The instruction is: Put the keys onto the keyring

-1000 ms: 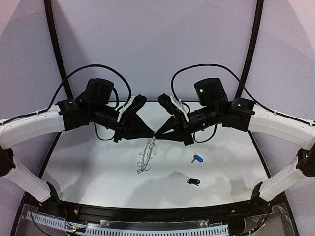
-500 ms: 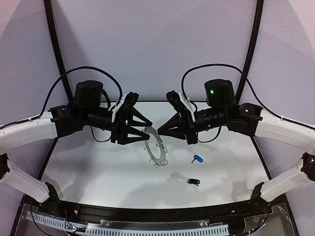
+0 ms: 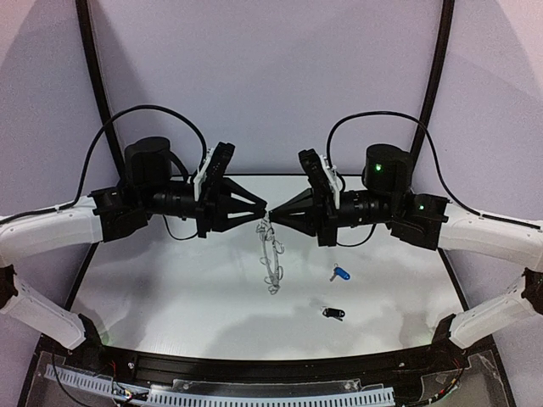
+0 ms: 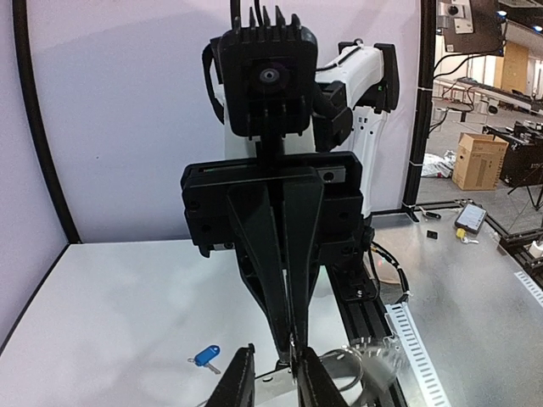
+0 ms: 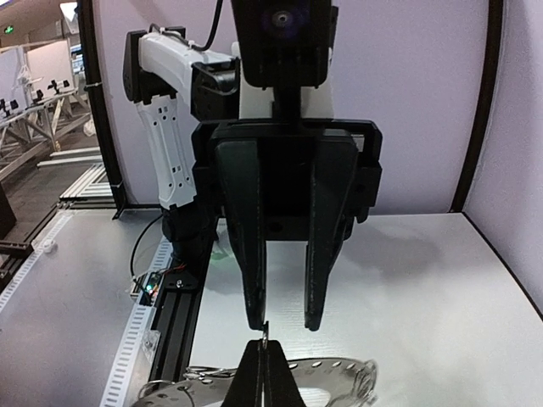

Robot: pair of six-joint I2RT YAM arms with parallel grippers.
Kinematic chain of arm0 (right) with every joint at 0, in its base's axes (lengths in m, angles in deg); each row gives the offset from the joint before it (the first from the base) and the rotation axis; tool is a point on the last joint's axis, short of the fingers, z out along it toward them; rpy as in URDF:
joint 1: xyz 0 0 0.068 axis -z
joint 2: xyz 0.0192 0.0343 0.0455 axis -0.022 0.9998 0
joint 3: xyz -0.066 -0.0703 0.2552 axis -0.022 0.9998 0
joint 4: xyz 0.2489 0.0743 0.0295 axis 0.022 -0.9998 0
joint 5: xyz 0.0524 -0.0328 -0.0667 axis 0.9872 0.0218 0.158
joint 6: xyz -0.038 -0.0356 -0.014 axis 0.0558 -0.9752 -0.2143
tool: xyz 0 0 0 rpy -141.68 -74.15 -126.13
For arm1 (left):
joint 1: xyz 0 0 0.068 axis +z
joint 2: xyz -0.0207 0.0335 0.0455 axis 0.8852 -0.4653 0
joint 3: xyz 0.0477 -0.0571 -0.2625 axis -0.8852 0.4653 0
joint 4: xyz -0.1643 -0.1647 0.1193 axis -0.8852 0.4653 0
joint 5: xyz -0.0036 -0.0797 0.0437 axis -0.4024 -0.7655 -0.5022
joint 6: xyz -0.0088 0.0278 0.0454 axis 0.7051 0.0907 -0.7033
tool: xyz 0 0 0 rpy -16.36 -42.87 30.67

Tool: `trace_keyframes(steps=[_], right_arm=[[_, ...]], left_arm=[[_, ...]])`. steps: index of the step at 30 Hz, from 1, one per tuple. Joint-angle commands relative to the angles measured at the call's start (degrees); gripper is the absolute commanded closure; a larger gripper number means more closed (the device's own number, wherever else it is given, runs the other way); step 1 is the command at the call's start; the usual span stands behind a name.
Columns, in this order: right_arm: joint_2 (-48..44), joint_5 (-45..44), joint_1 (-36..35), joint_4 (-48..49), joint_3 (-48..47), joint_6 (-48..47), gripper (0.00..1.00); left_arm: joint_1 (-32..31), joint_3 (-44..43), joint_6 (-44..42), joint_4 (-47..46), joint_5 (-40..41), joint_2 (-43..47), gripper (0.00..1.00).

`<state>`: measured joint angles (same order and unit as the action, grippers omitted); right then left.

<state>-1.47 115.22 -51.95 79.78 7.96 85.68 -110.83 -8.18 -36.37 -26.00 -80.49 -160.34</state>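
The keyring [image 3: 270,254] hangs edge-on above the table's middle, its wire loops dangling. My right gripper [image 3: 271,219] is shut on the keyring's top edge. In the right wrist view a thin sliver of metal sticks out of the right gripper [image 5: 265,342], and the keyring's flat holed band [image 5: 339,373] lies below. My left gripper [image 3: 264,211] meets it tip to tip. Its jaws stand apart, and one of its fingertips [image 5: 254,315] touches that sliver. The blue key [image 3: 340,274] and the black key [image 3: 333,313] lie on the table to the right. The blue key [image 4: 205,356] also shows in the left wrist view.
The white table [image 3: 161,288] is bounded by a black rail [image 3: 271,369] at the near edge and by curved black posts [image 3: 95,85] at both back corners. Both arms reach in from the sides, well above the surface.
Half a second ago the left jaws were wide open beside a face-on ring. They have since narrowed and come back to the right gripper's tip. The ring has swung edge-on.
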Motion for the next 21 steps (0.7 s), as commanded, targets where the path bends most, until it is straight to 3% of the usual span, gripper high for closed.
trace_keyframes(steps=[1,10,21], right_arm=[[-2.21,-1.24,-0.48,9.92,1.66,2.87,1.00],[-3.75,-3.82,-0.49,12.53,3.14,3.55,1.00],[-2.79,-4.82,-0.45,11.09,2.67,3.35,1.00]], left_arm=[[-0.22,1.19,1.07,-2.36,1.18,-0.24,0.84],[-0.22,1.39,2.97,-5.49,2.44,-1.21,0.89],[-0.22,1.83,3.88,-9.15,0.77,-1.71,0.88]])
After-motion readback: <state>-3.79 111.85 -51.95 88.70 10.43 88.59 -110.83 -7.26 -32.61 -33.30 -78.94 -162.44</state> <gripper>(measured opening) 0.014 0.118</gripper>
